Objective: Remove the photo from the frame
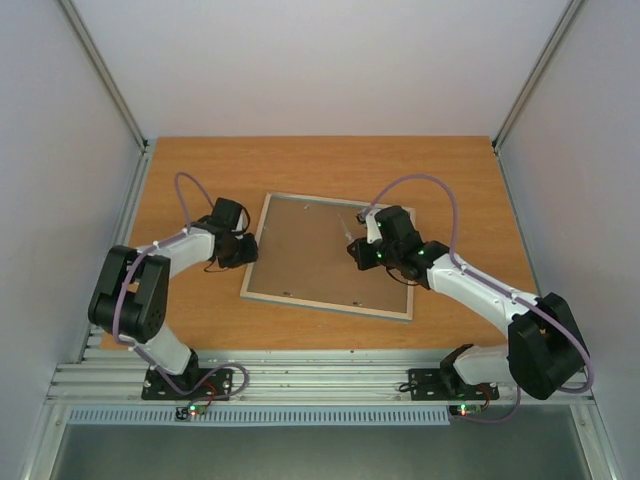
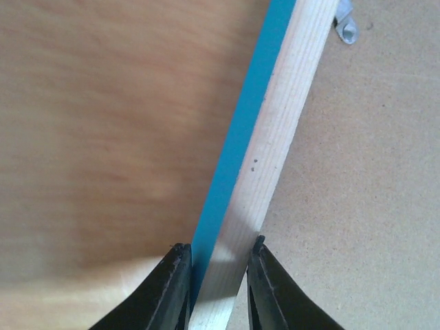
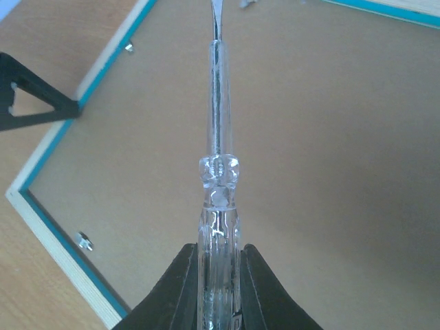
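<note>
The tabletop [image 1: 200,160] is orange-brown wood. One thing lies flat on it, near the middle: the frame [image 1: 320,306]. It lies back side up and is turned a little. A brown board [image 1: 310,250] fills the frame.

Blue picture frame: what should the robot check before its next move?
1. Turquoise-blue wooden picture frame lies back-up on the table: ok.
2. Left gripper clamps its left rail: ok.
3. Right gripper grips the clear-handled screwdriver: ok.
4. Screwdriver tip on one of the small metal clips: cannot tell, the tip runs out of the wrist view.
5. Brown backing board lifted out: not ok, it sits in the frame.
6. Photo showing: not ok, hidden.
</note>
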Controlling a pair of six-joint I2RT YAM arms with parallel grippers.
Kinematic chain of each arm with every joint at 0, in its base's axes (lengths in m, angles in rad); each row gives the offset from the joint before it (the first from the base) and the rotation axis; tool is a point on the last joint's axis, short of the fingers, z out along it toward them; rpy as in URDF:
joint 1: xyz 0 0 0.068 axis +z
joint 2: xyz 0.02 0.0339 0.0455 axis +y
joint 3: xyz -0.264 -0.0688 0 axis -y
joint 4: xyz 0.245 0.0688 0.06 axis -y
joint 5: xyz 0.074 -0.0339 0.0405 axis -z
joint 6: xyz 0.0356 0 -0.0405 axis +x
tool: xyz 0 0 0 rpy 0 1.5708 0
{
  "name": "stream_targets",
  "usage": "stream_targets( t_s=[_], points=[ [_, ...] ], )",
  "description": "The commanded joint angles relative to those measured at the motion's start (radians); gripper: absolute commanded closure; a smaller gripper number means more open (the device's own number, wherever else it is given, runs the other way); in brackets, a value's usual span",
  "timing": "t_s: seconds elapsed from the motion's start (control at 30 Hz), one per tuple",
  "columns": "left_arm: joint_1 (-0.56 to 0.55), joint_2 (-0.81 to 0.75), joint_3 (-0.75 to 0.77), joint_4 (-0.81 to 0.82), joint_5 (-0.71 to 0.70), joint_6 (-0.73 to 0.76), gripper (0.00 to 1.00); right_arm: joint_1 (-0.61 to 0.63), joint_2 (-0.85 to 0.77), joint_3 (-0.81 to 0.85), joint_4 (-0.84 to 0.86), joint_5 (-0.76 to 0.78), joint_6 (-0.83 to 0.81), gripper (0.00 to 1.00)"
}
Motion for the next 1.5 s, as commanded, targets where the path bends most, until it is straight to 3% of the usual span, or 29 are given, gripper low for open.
stream_targets(
  t_s=[0.0, 0.23, 1.0, 1.47],
  points=[
    [-0.052, -0.037, -0.089, -0.035, 0.028, -0.092, 0.79, -0.003, 0.051, 0.066, -0.03, -0.114, -0.018, 0.99],
    [-0.111, -0.126, -0.174, 0.007, 0.037, -0.178, 0.79, 0.022, 0.172, 0.177, -0.119, -0.228, -0.037, 0.99],
    [-0.172, -0.23, -0.31, 0.068, 0.076, -0.241, 0.79, 0.174, 0.689, 0.695, -0.459, -0.257, -0.085, 0.99],
    [-0.173, -0.24, -0.324, 0.072, 0.082, -0.238, 0.79, 0.204, 0.824, 0.819, -0.519, -0.268, -0.092, 0.99]
  ],
)
